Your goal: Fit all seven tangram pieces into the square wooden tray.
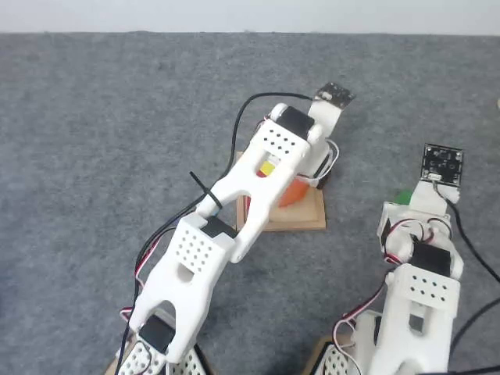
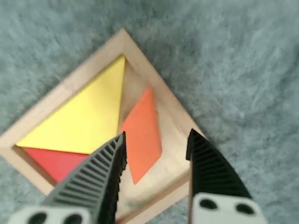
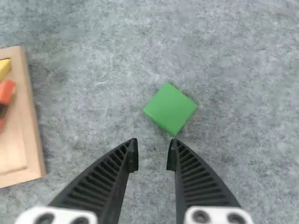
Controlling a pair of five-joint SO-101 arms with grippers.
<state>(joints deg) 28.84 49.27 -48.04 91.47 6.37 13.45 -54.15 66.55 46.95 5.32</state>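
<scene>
High view: we see the left arm stretched across the square wooden tray (image 1: 301, 216) and covering most of it, with a sliver of orange at its wrist and a speck of green by the right arm's camera. The left wrist view shows us what the arm hides: a yellow triangle (image 2: 88, 119), an orange piece (image 2: 142, 133) and a red piece (image 2: 53, 161) lying inside the tray, with bare wood beside the orange one. The left gripper (image 2: 157, 135) hangs above the orange piece with its jaws spread wide and nothing between them. In the right wrist view we find the green square (image 3: 169, 108) flat on the grey carpet, well apart from the tray. The right gripper (image 3: 153, 142) sits just short of the square, its jaws narrowly parted and empty.
</scene>
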